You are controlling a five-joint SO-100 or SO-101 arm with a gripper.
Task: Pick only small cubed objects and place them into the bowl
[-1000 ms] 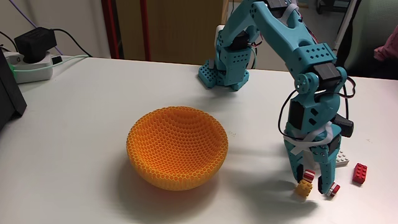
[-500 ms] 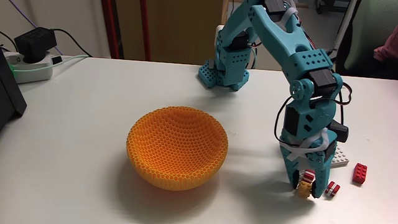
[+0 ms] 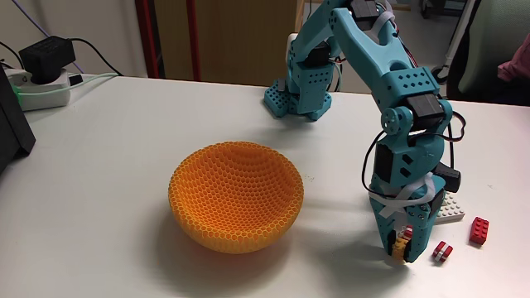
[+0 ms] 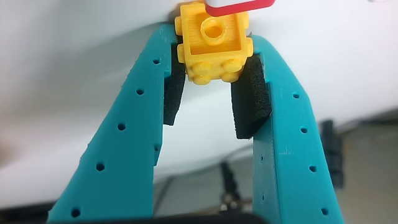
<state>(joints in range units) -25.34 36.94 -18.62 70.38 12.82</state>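
Observation:
In the fixed view my gripper (image 3: 403,248) points down at the table's front right, shut on the yellow-orange studded cube (image 3: 402,247). In the wrist view the same cube (image 4: 214,40) sits pinched between the teal fingertips of the gripper (image 4: 214,37), the black pads (image 4: 252,99) just below it. A red-and-white striped cube (image 4: 239,6) touches its far side. Another striped cube (image 3: 441,251) lies on the table just right of the gripper. The big orange honeycomb bowl (image 3: 236,197) stands to the left, apart from the gripper; nothing shows inside it.
A long red brick (image 3: 479,230) and a flat white studded plate (image 3: 452,211) lie right of the arm. The arm's base (image 3: 298,93) stands at the back. A power strip (image 3: 37,87) and a dark box (image 3: 12,124) sit far left. A pinkish-red cloth shows at the right edge.
The gripper came down over the yellow cube and its jaws closed from wide open onto the cube. The bowl and the other bricks have stayed in place.

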